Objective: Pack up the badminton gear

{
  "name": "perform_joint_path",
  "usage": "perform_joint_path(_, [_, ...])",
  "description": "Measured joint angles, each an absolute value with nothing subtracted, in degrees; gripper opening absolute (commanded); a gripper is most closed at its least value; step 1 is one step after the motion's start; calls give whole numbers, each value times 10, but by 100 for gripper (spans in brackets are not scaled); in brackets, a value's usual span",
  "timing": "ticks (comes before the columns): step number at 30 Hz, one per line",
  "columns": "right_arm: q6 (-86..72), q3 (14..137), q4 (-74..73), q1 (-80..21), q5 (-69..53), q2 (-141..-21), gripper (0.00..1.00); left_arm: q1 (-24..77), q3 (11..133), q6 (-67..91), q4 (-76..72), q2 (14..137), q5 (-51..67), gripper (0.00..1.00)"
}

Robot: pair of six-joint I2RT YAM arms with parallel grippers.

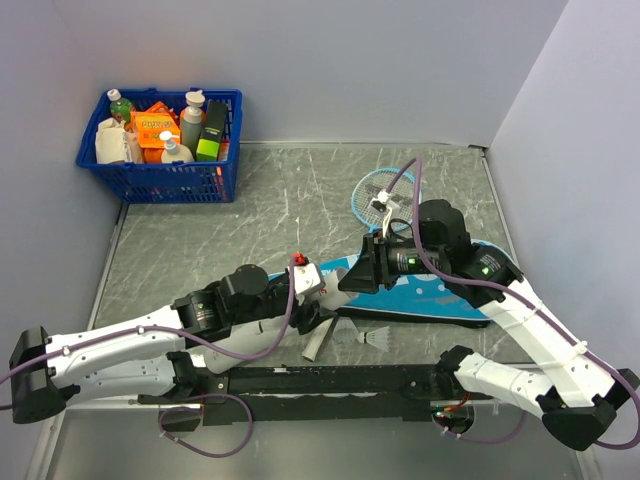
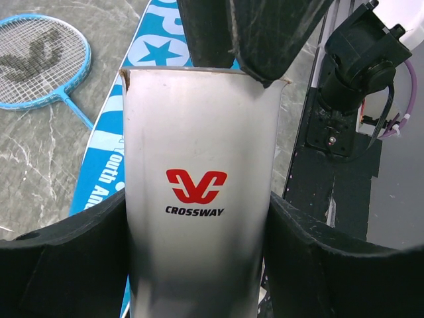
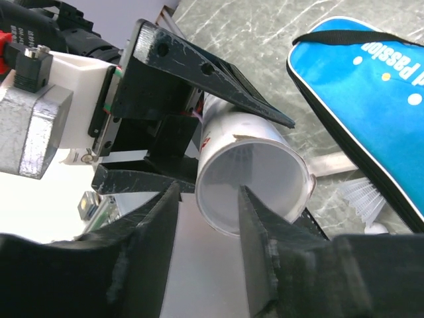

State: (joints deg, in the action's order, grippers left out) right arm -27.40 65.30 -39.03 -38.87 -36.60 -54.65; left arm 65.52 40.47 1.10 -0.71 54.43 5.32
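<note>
My left gripper (image 1: 318, 325) is shut on the long white tube (image 1: 316, 345), which is marked "CROSSWAY" in the left wrist view (image 2: 199, 132). My right gripper (image 1: 352, 275) is at the tube's open mouth (image 3: 265, 172). Its fingers are a little apart with nothing between them, and one fingertip (image 3: 252, 218) overlaps the rim. Two white shuttlecocks (image 1: 378, 341) (image 1: 345, 330) lie on the table beside the tube; one shows in the right wrist view (image 3: 363, 197). The teal cover (image 1: 440, 290) lies flat under the right arm. The light-blue racket (image 1: 385, 192) lies behind it.
A blue basket (image 1: 160, 180) of bottles and boxes stands at the back left corner. A black rail (image 1: 330, 380) runs along the near edge between the arm bases. Walls close the left, back and right sides.
</note>
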Motion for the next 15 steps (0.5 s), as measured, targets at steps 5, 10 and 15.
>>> perform_joint_path(5, [-277, 651, -382, -390, -372, -546, 27, 655, 405, 11, -8, 546, 52, 1])
perform_joint_path(10, [-281, 651, -376, -392, -377, -547, 15, 657, 405, 11, -8, 546, 50, 1])
perform_joint_path(15, [-285, 651, -369, -392, -380, -547, 6, 657, 405, 11, -8, 543, 47, 1])
